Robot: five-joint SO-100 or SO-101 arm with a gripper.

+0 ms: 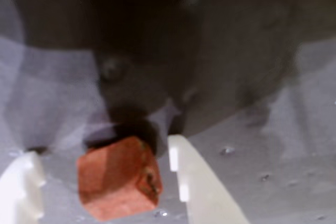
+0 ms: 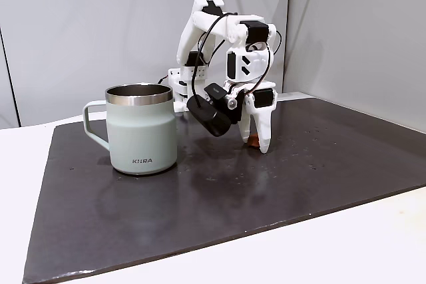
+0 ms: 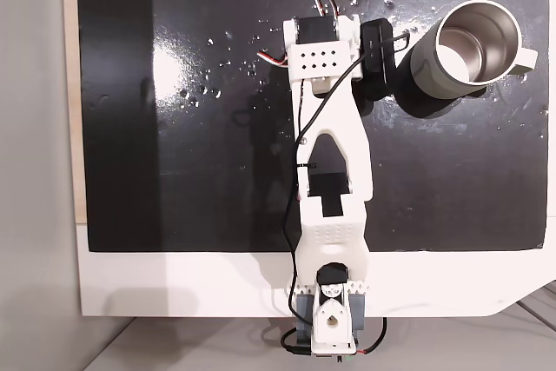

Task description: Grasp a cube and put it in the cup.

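Item: cube, on dark counter, sat between fingers of tool, nearer right finger in wrist view. Tool spread, not clamped; contact w/ cube unclear, prob. none. Cup well apart, to left in fixed view.

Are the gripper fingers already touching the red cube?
Apart. In the wrist view the cube sits between the open gripper, with dark mat visible beside each white finger.
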